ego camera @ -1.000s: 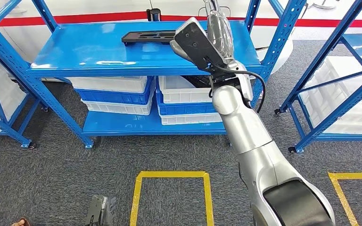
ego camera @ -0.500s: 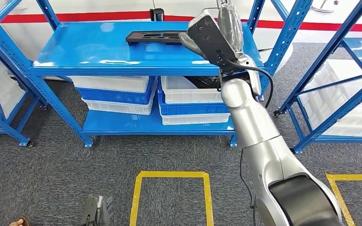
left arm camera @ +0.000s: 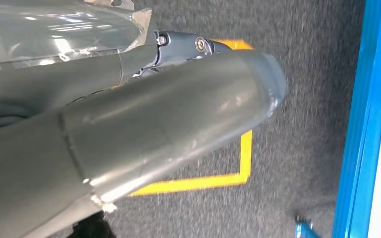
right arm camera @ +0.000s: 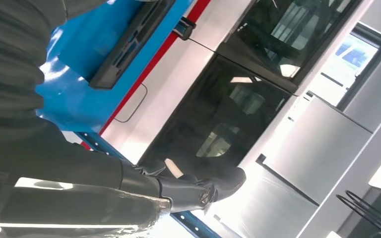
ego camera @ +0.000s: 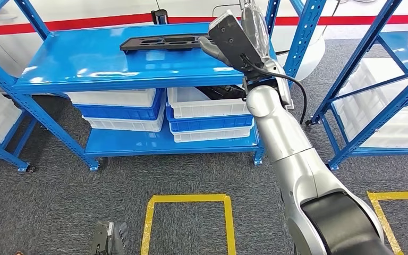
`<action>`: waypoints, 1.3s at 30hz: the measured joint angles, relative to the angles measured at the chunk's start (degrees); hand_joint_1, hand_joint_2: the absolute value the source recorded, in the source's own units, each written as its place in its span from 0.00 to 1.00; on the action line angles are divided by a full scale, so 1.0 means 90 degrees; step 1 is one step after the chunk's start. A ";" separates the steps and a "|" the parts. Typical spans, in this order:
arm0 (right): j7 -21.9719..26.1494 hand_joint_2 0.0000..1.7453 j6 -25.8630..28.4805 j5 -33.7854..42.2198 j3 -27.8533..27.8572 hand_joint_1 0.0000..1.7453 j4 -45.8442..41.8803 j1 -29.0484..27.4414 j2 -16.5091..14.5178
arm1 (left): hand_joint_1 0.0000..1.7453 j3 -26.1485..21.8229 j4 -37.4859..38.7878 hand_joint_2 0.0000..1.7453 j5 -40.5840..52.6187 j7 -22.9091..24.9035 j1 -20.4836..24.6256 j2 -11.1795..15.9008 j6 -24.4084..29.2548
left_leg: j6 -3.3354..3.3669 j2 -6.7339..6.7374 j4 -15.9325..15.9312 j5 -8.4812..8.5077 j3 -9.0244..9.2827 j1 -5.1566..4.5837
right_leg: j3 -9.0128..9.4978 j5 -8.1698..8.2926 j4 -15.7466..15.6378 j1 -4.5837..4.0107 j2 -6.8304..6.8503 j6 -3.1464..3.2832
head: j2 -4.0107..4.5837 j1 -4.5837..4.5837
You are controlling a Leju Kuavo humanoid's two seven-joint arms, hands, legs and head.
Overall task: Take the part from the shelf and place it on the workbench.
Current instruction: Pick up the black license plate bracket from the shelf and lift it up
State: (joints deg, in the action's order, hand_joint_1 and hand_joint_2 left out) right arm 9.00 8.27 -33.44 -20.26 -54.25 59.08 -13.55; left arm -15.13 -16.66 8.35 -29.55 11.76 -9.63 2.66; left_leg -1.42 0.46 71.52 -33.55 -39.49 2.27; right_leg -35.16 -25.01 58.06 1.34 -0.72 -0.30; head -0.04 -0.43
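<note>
On the blue shelf (ego camera: 111, 64), unlabelled black part (ego camera: 156, 43) beside raised right hand (ego camera: 244, 32), grip unclear.

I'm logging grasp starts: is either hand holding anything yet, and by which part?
Nothing is held. The black part lies on the blue shelf; the right hand is raised beside it.

bright, shelf (ego camera: 111, 58) glare, wrist views blurred

Bare shelf top (ego camera: 101, 64) around the part (ego camera: 162, 42); uprights (ego camera: 305, 32) flank it.
</note>
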 joint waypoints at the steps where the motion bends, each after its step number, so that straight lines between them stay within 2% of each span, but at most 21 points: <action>1: 0.0001 1.00 -0.0007 0.0001 0.0000 0.00 0.0021 -0.0011 -0.0004 | 0.00 -0.0007 0.0005 0.00 -0.0001 0.0000 -0.0006 0.0001 0.0000 | 0.0019 -0.0003 0.0227 0.0017 -0.0205 -0.0005 | 0.0022 -0.0021 0.0000 -0.0030 -0.0011 0.0029 | 0.0000 0.0001; 3: 0.0002 1.00 -0.0014 0.0005 0.0000 0.00 0.0056 -0.0019 -0.0013 | 0.00 -0.0022 0.0016 0.00 -0.0005 -0.0002 -0.0013 0.0006 -0.0001 | 0.0102 -0.0008 -0.0058 0.0434 -0.0260 -0.0034 | 0.0089 -0.0066 0.0001 -0.0081 -0.0039 0.0078 | 0.0000 0.0000; 5: 0.0012 1.00 -0.0015 0.0013 0.0000 0.00 0.0078 -0.0011 -0.0027 | 0.00 -0.0052 0.0023 0.00 -0.0014 -0.0009 -0.0014 0.0021 -0.0001 | 0.0250 -0.0042 -0.0900 0.0987 0.0017 -0.0100 | 0.0158 -0.0119 -0.0003 -0.0118 -0.0068 0.0089 | 0.0000 -0.0004; 6: 0.0017 1.00 -0.0012 0.0018 -0.0001 0.00 0.0090 -0.0008 -0.0029 | 0.00 -0.0066 0.0025 0.00 -0.0022 -0.0013 -0.0012 0.0027 -0.0004 | 0.0309 -0.0057 -0.1224 0.1120 0.0143 -0.0136 | 0.0174 -0.0143 -0.0005 -0.0129 -0.0080 0.0074 | 0.0000 -0.0008; 10: 0.0039 1.00 0.0035 0.0039 0.0000 0.00 0.0126 -0.0026 -0.0013 | 0.00 -0.0081 0.0027 0.00 -0.0052 -0.0019 -0.0007 0.0023 -0.0023 | 0.0361 -0.0059 -0.1525 0.1110 0.0298 -0.0189 | 0.0166 -0.0199 -0.0029 -0.0128 -0.0083 -0.0032 | 0.0000 0.0015; 12: 0.0061 1.00 0.0052 0.0038 0.0000 0.00 0.0128 -0.0015 -0.0004 | 0.00 -0.0086 0.0027 0.00 -0.0056 -0.0015 0.0000 0.0018 -0.0029 | 0.0380 -0.0046 -0.1628 0.1118 0.0397 -0.0159 | 0.0050 -0.0327 0.0231 -0.0132 -0.0042 -0.0067 | 0.0000 0.0010; 15: 0.0100 1.00 0.0062 0.0038 0.0000 0.00 0.0145 -0.0059 0.0038 | 0.00 -0.0090 0.0029 0.00 -0.0060 0.0003 0.0008 0.0012 -0.0055 | 0.0411 -0.0039 -0.1671 0.1080 0.0494 -0.0148 | -0.0602 -0.0698 0.1428 -0.0099 -0.0008 -0.0081 | 0.0000 0.0003; 16: 0.0107 1.00 0.0064 0.0038 0.0000 0.00 0.0154 -0.0096 0.0056 | 0.00 -0.0093 0.0030 0.00 -0.0064 0.0010 0.0005 0.0010 -0.0067 | 0.0411 -0.0043 -0.1669 0.1055 0.0519 -0.0146 | -0.0798 -0.0739 0.1717 -0.0083 -0.0006 -0.0110 | 0.0000 0.0004; 17: 0.0112 1.00 0.0066 0.0039 0.0000 0.00 0.0160 -0.0127 0.0071 | 0.00 -0.0097 0.0031 0.00 -0.0070 0.0014 0.0003 0.0008 -0.0080 | 0.0400 -0.0050 -0.1665 0.1026 0.0550 -0.0142 | -0.0879 -0.0674 0.1764 -0.0063 -0.0001 -0.0163 | 0.0000 0.0002; 18: 0.0118 1.00 0.0068 0.0039 0.0000 0.00 0.0163 -0.0147 0.0084 | 0.00 -0.0100 0.0032 0.00 -0.0075 0.0018 0.0002 0.0007 -0.0089 | 0.0381 -0.0057 -0.1661 0.0993 0.0590 -0.0135 | -0.0835 -0.0511 0.1557 -0.0039 0.0009 -0.0231 | 0.0000 0.0001; 20: 0.0124 1.00 0.0070 0.0041 0.0000 0.00 0.0167 -0.0151 0.0099 | 0.00 -0.0106 0.0032 0.00 -0.0084 0.0019 0.0001 0.0006 -0.0104 | 0.0309 -0.0065 -0.1638 0.0902 0.0673 -0.0131 | -0.0496 -0.0054 0.0660 0.0016 0.0068 -0.0364 | 0.0000 -0.0007; 21: 0.0128 1.00 0.0070 0.0041 -0.0001 0.00 0.0169 -0.0144 0.0100 | 0.00 -0.0109 0.0033 0.00 -0.0093 0.0019 0.0003 0.0006 -0.0114 | 0.0265 -0.0066 -0.1617 0.0854 0.0695 -0.0140 | -0.0335 0.0101 0.0289 0.0023 0.0087 -0.0374 | 0.0000 -0.0013; 23: 0.0129 1.00 0.0074 0.0042 -0.0001 0.00 0.0175 -0.0136 0.0103 | 0.00 -0.0118 0.0034 0.00 -0.0117 0.0019 0.0005 0.0005 -0.0138 | 0.0191 -0.0064 -0.1592 0.0785 0.0709 -0.0156 | -0.0195 0.0184 -0.0003 0.0002 0.0099 -0.0283 | 0.0000 -0.0005; 27: 0.0126 1.00 0.0090 0.0032 0.0001 0.00 0.0174 -0.0117 0.0090 | 0.00 -0.0146 0.0035 0.00 -0.0168 0.0018 0.0015 0.0004 -0.0197 | 0.0074 -0.0045 -0.1385 0.0615 0.0640 -0.0094 | -0.0102 0.0106 -0.0018 0.0009 0.0041 -0.0042 | 0.0000 0.0034; 28: 0.0124 1.00 0.0094 0.0025 0.0002 0.00 0.0173 -0.0113 0.0084 | 0.00 -0.0158 0.0035 0.00 -0.0185 0.0018 0.0018 0.0003 -0.0217 | 0.0051 -0.0045 -0.1089 0.0486 0.0492 -0.0085 | -0.0059 0.0077 -0.0024 0.0022 0.0033 0.0015 | 0.0000 0.0045; 30: 0.0123 1.00 0.0099 0.0013 0.0002 0.00 0.0172 -0.0130 0.0082 | 0.00 -0.0186 0.0037 0.00 -0.0217 0.0017 0.0014 0.0002 -0.0254 | 0.0027 -0.0046 -0.0211 0.0188 -0.0012 -0.0084 | 0.0007 0.0011 -0.0024 -0.0002 0.0025 0.0099 | 0.0000 0.0061; 32: 0.0119 1.00 0.0099 0.0007 0.0002 0.00 0.0172 -0.0169 0.0084 | 0.00 -0.0213 0.0041 0.00 -0.0242 0.0017 0.0007 0.0001 -0.0272 | 0.0038 -0.0046 0.0303 0.0165 -0.0428 -0.0084 | 0.0078 -0.0057 -0.0023 -0.0037 0.0007 0.0131 | 0.0000 0.0061; 34: 0.0115 1.00 0.0099 0.0004 0.0002 0.00 0.0172 -0.0189 0.0084 | 0.00 -0.0233 0.0044 0.00 -0.0258 0.0017 0.0006 0.0002 -0.0277 | 0.0112 -0.0048 -0.0156 0.0626 -0.0352 -0.0096 | 0.0199 -0.0144 -0.0024 -0.0065 -0.0022 0.0122 | 0.0000 0.0061; 36: 0.0115 1.00 0.0099 0.0002 0.0002 0.00 0.0168 -0.0185 0.0086 | 0.00 -0.0247 0.0044 0.00 -0.0262 0.0017 0.0009 0.0011 -0.0276 | 0.0233 -0.0053 -0.1019 0.1099 0.0015 -0.0143 | 0.0323 -0.0241 -0.0036 -0.0094 -0.0039 0.0090 | 0.0000 0.0053; 37: 0.0114 1.00 0.0099 0.0002 0.0002 0.00 0.0164 -0.0180 0.0086 | 0.00 -0.0254 0.0044 0.00 -0.0263 0.0017 0.0015 0.0013 -0.0276 | 0.0281 -0.0051 -0.1307 0.1175 0.0165 -0.0176 | 0.0355 -0.0277 -0.0048 -0.0098 -0.0042 0.0062 | 0.0000 0.0055; 39: 0.0113 1.00 0.0099 0.0002 0.0004 0.00 0.0157 -0.0180 0.0089 | 0.00 -0.0262 0.0044 0.00 -0.0263 0.0017 0.0022 0.0011 -0.0277 | 0.0339 -0.0044 -0.1525 0.1111 0.0310 -0.0229 | 0.0392 -0.0280 -0.0045 -0.0118 -0.0043 -0.0025 | 0.0000 0.0058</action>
State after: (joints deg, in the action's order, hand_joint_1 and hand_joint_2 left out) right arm 10.02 9.16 -33.42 -20.23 -52.83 57.46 -12.74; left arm -17.49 -16.26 5.99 -29.40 11.95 -9.53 0.16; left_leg 1.63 0.06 57.79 -23.55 -36.69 0.21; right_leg -31.64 -27.53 57.66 0.28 -1.11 -0.52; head -0.04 0.09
